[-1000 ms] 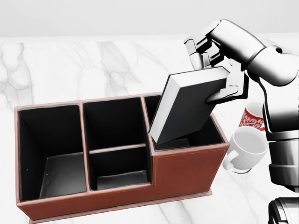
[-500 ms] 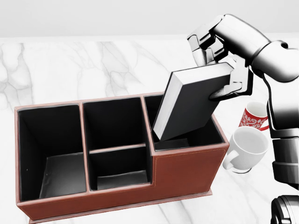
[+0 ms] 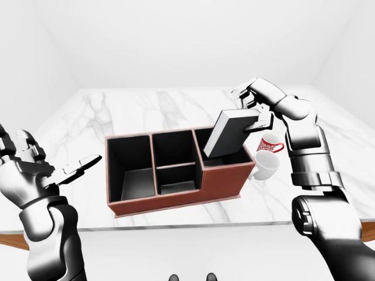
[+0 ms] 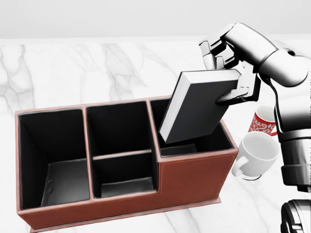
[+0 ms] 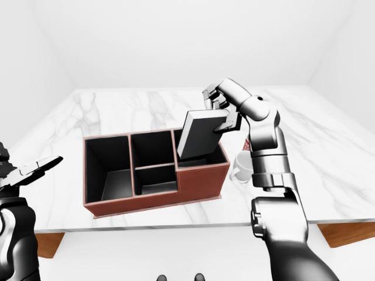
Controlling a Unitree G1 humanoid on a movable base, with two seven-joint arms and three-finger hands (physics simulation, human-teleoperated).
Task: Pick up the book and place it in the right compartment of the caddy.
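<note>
A dark book [image 4: 197, 108] with white page edges hangs tilted over the right compartment of the brown leather caddy [image 4: 194, 177], its lower corner dipping inside the rim. My right hand [image 4: 228, 68] is shut on the book's upper right end, fingers above and thumb on the cover. My left hand [image 3: 55, 170] stays open, far to the left of the caddy in the left-eye view, holding nothing.
A white mug [image 4: 255, 154] and a red patterned mug [image 4: 264, 121] stand on the marble table [image 4: 73, 73], just right of the caddy. The caddy's left [image 4: 51, 155] and middle compartments hold nothing. The table's near edge shows in the eye views.
The book and my right hand have lifted slightly and shifted a little right; the book's lower corner sits a bit higher in the right compartment. The caddy and mugs have not moved.
</note>
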